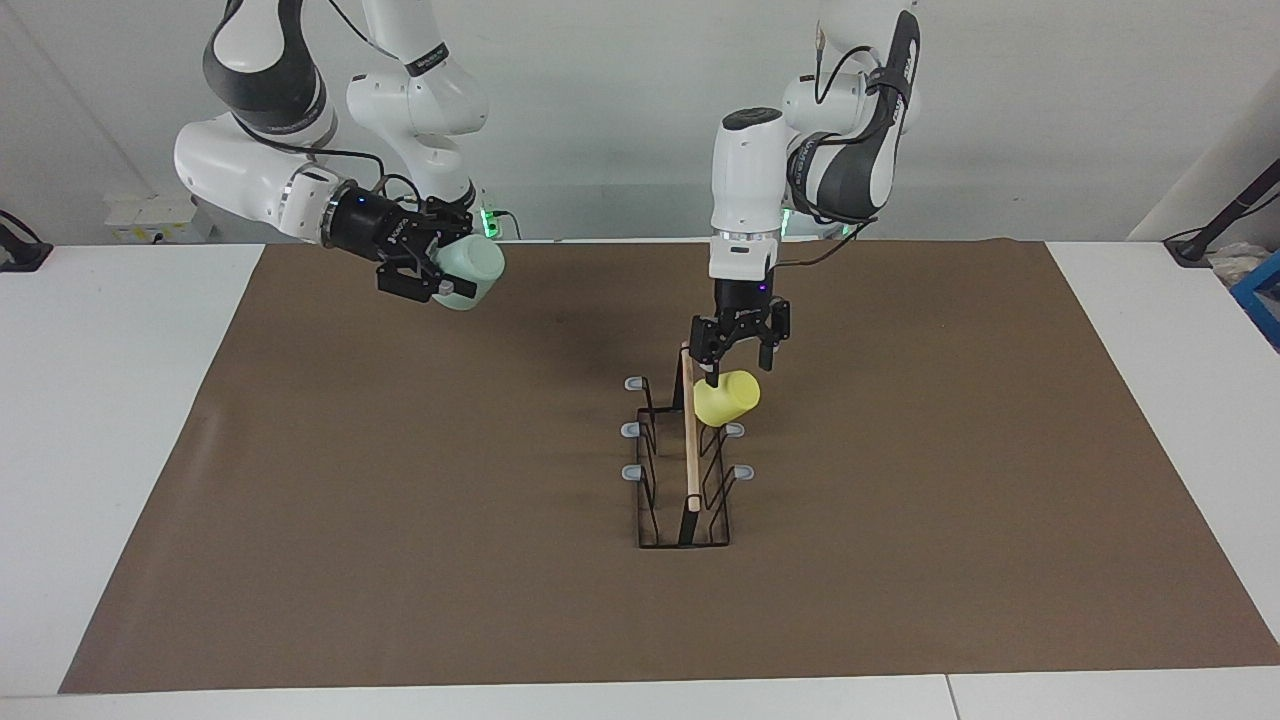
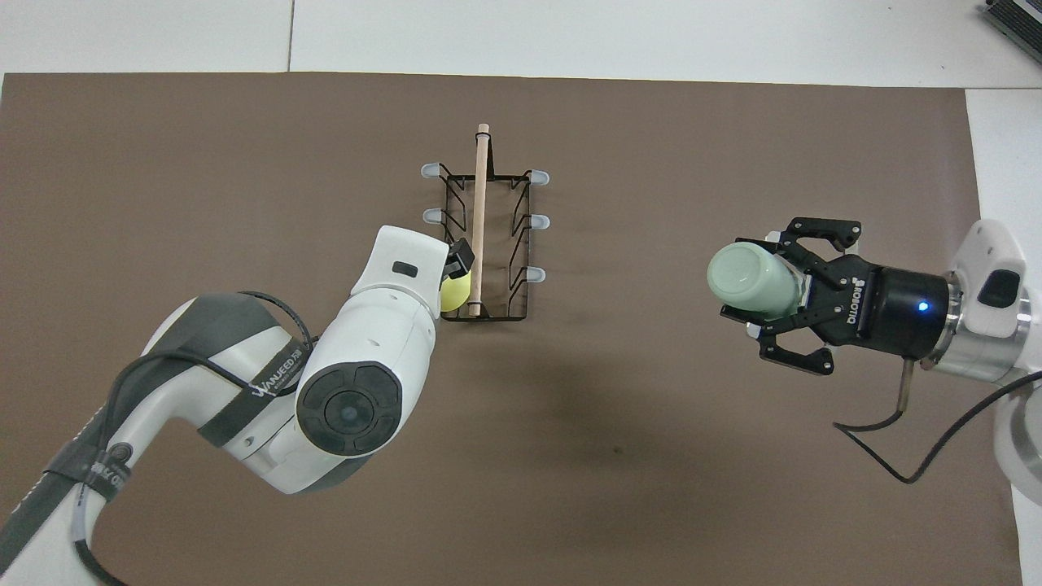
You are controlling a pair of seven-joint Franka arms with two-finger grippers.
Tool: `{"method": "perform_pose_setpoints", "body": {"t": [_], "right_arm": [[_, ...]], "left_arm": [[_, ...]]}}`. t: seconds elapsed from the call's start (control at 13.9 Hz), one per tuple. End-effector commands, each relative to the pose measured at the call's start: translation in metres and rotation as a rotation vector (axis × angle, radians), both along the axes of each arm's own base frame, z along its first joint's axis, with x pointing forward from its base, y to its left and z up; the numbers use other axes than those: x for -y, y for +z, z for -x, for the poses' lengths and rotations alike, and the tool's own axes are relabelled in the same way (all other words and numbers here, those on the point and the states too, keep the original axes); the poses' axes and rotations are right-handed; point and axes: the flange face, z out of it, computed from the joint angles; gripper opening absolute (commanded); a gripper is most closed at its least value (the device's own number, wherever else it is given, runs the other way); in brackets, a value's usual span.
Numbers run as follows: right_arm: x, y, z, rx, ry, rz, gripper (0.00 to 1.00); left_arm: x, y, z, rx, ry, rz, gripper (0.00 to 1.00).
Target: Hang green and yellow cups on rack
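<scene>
The yellow cup (image 1: 727,396) (image 2: 456,291) rests tilted on the rack (image 1: 688,470) (image 2: 480,212), over the prong nearest the robots on the left arm's side. My left gripper (image 1: 737,368) hangs open just above it, holding nothing; in the overhead view the arm hides most of it. The rack is black wire with a light wooden rod (image 1: 688,430) along its top and stands mid-mat. My right gripper (image 1: 455,262) (image 2: 761,283) is shut on the pale green cup (image 1: 470,268) (image 2: 753,281), held sideways in the air over the mat toward the right arm's end.
A brown mat (image 1: 400,500) covers most of the white table (image 1: 100,400). Grey-tipped prongs (image 1: 632,429) stick out from both sides of the rack. A small white box (image 1: 155,218) sits by the wall at the right arm's end.
</scene>
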Motion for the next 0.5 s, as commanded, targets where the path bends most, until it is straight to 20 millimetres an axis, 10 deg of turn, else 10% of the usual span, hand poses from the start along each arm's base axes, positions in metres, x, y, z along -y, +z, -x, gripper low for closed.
{"method": "perform_pose_setpoints", "body": {"t": [0.0,0.43], "right_arm": [[-0.006,-0.036,-0.001,0.029,-0.010,-0.075,0.00],[-0.092,-0.063,-0.008,0.026,-0.100,-0.185,0.00]], "left_arm": [[-0.010,0.013,-0.023,-0.007,-0.031,-0.054,1.00],[-0.063,0.042,-0.070,-0.114,-0.179,-0.133,1.00]]}}
